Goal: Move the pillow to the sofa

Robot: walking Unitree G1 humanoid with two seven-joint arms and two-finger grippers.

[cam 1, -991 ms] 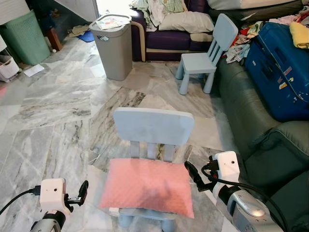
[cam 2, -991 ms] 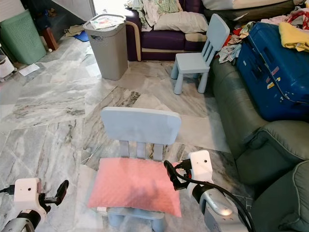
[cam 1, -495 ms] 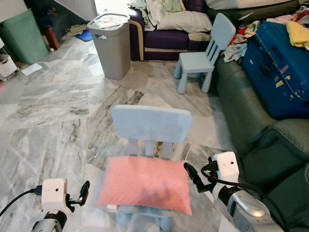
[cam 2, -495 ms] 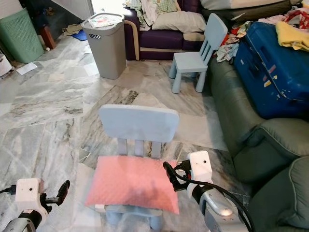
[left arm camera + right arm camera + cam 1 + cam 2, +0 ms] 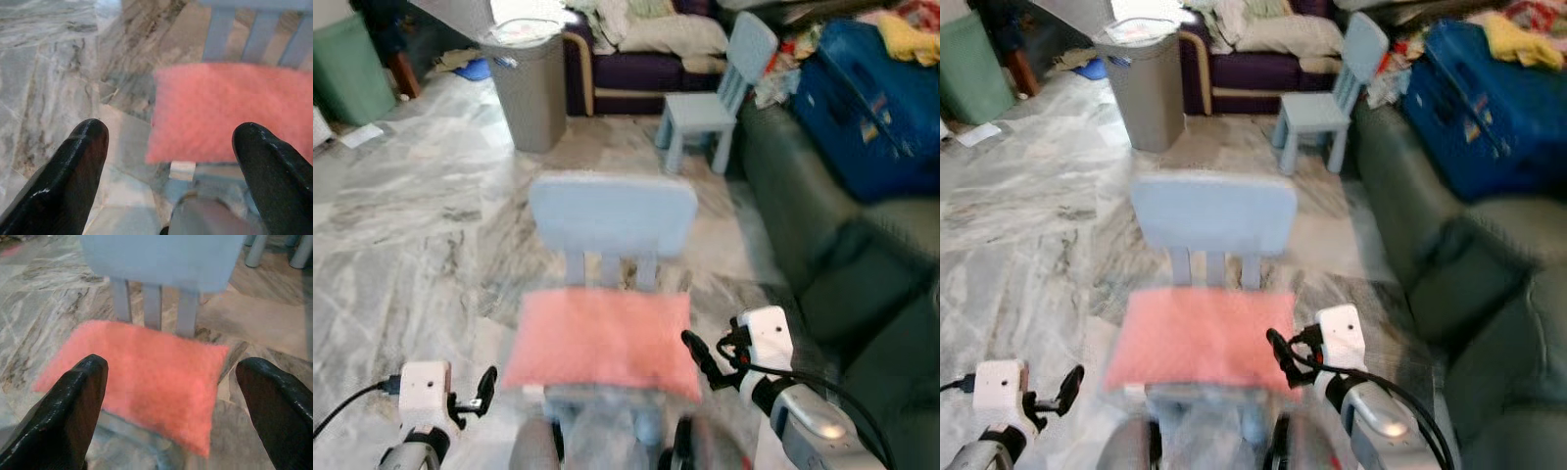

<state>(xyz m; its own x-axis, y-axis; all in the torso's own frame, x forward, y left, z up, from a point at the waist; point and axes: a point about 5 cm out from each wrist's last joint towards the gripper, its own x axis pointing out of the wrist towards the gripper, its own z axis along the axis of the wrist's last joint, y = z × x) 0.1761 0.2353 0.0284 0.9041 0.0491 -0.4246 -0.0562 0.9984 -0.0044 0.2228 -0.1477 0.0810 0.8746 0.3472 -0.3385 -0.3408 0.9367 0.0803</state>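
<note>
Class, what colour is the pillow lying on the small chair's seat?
Pink; the pillow shows best in the right wrist view.

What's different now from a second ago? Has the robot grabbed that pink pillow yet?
Not yet. The whole picture has shifted and blurred, so the camera has moved, probably the robot bending closer. The pink pillow still lies on the small blue chair. The left gripper and right gripper stay open on either side of it, touching nothing. The grey bin and blue suitcase are unmoved.
</note>
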